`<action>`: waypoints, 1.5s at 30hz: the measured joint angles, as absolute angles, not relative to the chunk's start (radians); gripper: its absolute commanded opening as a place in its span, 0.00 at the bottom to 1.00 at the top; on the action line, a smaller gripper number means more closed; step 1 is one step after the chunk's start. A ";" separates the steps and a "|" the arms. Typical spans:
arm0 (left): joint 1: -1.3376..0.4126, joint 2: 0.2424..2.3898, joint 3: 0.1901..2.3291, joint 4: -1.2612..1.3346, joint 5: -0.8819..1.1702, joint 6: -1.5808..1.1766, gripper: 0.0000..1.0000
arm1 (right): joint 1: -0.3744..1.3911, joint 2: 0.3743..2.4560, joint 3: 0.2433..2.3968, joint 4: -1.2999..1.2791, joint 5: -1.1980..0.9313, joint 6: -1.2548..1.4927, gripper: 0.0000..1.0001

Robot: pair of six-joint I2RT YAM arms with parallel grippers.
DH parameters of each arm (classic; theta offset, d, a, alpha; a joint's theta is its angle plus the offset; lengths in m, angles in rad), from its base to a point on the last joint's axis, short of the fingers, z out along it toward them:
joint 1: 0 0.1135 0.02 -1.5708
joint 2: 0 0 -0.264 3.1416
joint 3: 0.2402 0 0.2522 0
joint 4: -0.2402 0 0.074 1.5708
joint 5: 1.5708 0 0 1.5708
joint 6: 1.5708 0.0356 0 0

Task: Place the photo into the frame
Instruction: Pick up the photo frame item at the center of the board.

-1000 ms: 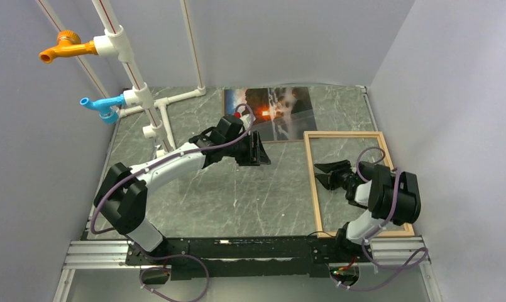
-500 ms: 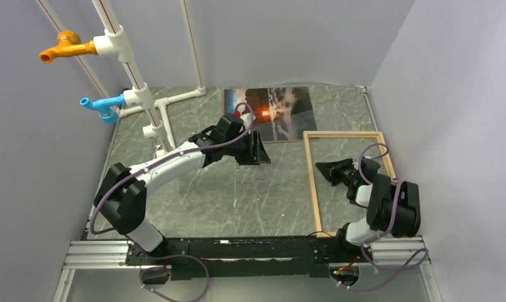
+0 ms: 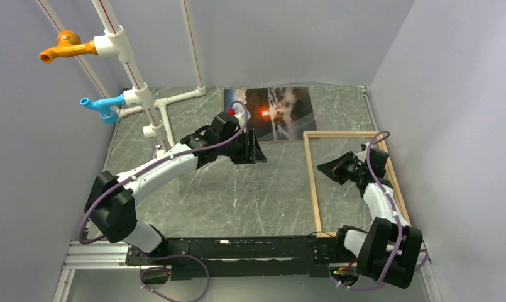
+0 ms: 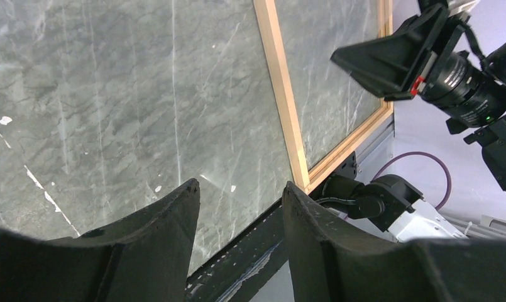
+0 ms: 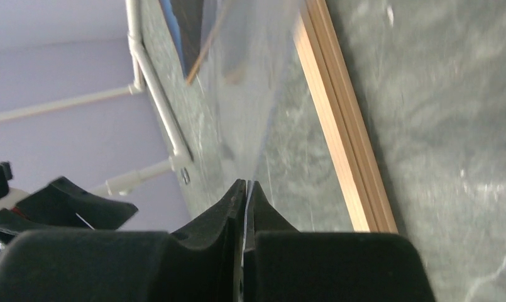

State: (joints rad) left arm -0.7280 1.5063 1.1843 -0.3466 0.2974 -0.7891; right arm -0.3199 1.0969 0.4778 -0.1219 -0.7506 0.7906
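Claw on the right arm is pinching a clear sheet over the frame; left claw is hovering half-open at centre.

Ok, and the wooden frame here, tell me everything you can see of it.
The frame is a large open rectangle of thin light natural-wood strips, lying flat on the right part of the grey-green marbled table, long sides running near to far. The table shows through its opening. Its far left corner meets the near right corner of the photo. The right end effector sits over the opening, shut on a thin clear sheet; whether that sheet touches the frame cannot be told.
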 measured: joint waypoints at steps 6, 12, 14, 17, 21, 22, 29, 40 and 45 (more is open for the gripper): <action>-0.728 1.485 1.184 -0.370 0.282 -0.786 0.56 | -0.303 1.038 0.479 -0.324 -0.780 0.706 0.06; -0.728 1.485 1.184 -0.392 0.267 -0.775 0.56 | -0.286 1.005 0.542 -0.498 -0.786 0.611 0.05; -0.728 1.485 1.184 -0.400 0.263 -0.771 0.56 | -0.286 1.004 0.574 -0.538 -0.788 0.580 0.05; -0.728 1.486 1.184 -0.425 0.254 -0.764 0.58 | -0.286 1.004 0.625 -0.602 -0.792 0.537 0.05; -0.728 1.491 1.185 -0.464 0.222 -0.750 0.60 | -0.285 1.005 0.715 -0.695 -0.775 0.481 0.03; -0.728 1.494 1.186 -0.476 0.214 -0.747 0.60 | -0.285 1.005 0.736 -0.708 -0.767 0.473 0.01; -0.728 1.511 1.192 -0.515 0.184 -0.740 0.60 | -0.287 0.986 0.756 -0.705 -0.712 0.500 0.00; -0.728 1.542 1.192 -0.484 0.189 -0.741 0.59 | -0.336 0.946 0.730 -0.582 -0.657 0.694 0.00; -0.728 1.568 1.188 -0.457 0.206 -0.741 0.59 | -0.342 0.944 0.767 -0.547 -0.651 0.760 0.00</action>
State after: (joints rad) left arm -0.7280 1.5684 1.1885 -0.4572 0.2058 -0.7406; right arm -0.3416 0.9436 0.7670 -0.5468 -0.6514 0.7601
